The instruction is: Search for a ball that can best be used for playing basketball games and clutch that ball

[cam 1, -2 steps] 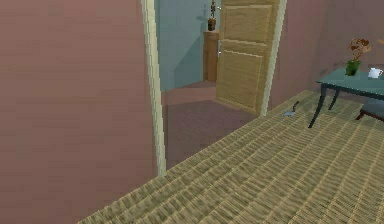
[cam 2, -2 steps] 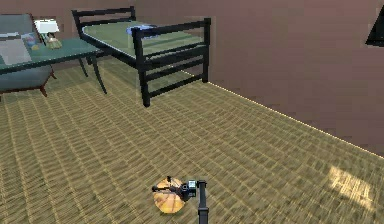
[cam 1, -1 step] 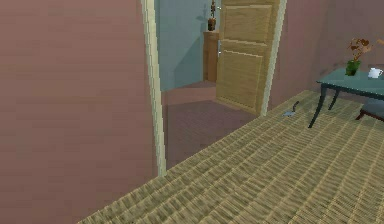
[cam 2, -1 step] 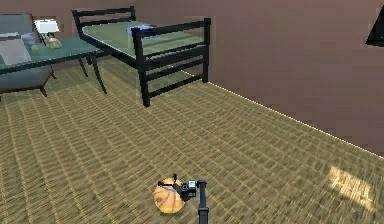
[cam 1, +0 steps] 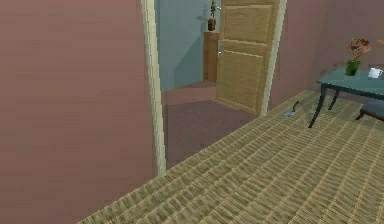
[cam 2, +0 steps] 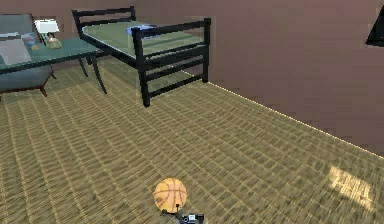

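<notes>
At the arm side view's bottom edge, dark gripper point(cam 2: 186, 216) set low, likely to suit the orange basketball point(cam 2: 170, 193) lying on woven carpet point(cam 2: 260, 160) close by; cannot tell whether holding anything. Farther out, black-framed bed point(cam 2: 150, 42) along the mauve wall point(cam 2: 290, 60), green table point(cam 2: 40, 62) beside it. Seen ahead, open doorway point(cam 1: 190, 110) into another room.

Rough woven carpet point(cam 2: 250, 150), wooden door point(cam 1: 245, 55), dark metal bed frame point(cam 2: 145, 70), matt orange ball point(cam 2: 170, 192)
</notes>
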